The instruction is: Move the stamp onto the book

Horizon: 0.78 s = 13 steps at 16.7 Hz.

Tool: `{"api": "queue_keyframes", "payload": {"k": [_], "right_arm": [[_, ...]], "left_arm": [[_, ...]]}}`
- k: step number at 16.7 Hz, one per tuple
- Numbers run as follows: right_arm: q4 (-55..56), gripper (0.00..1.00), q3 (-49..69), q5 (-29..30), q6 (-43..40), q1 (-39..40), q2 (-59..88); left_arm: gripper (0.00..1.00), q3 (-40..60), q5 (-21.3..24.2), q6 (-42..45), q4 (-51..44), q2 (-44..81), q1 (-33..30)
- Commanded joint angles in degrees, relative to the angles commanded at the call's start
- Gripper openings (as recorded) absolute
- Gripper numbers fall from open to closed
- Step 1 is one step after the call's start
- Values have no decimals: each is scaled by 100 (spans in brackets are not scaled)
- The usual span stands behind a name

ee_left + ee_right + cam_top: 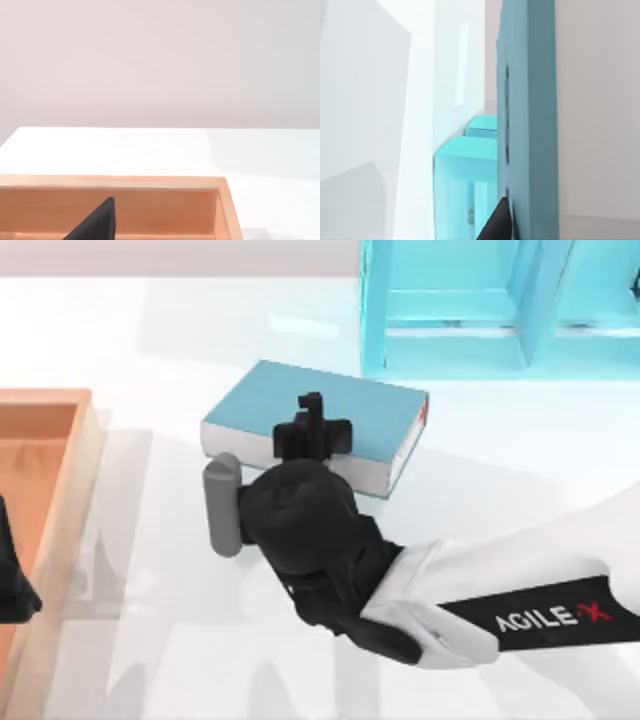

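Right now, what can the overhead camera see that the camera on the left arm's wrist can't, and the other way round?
From above: the right gripper over the teal book, the right arm reaching in from the table's right, and a light-blue shelf unit behind the book. The stamp cannot be made out.
From the left wrist: the pale wall beyond the table's far edge.
Both share: the orange wooden tray at the table's left, a dark part of the left arm by it, and the white table.
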Motion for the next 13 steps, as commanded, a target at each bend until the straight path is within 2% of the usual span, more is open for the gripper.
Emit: {"api": "queue_keyframes", "payload": {"k": [5,13], "right_arm": [[7,0,-11,5,24,-4,36],[619,0,-151,12,24,-5,513]], "left_arm": [[100,0,0,0,0,0,0],[100,0,0,0,0,0,0]]}}
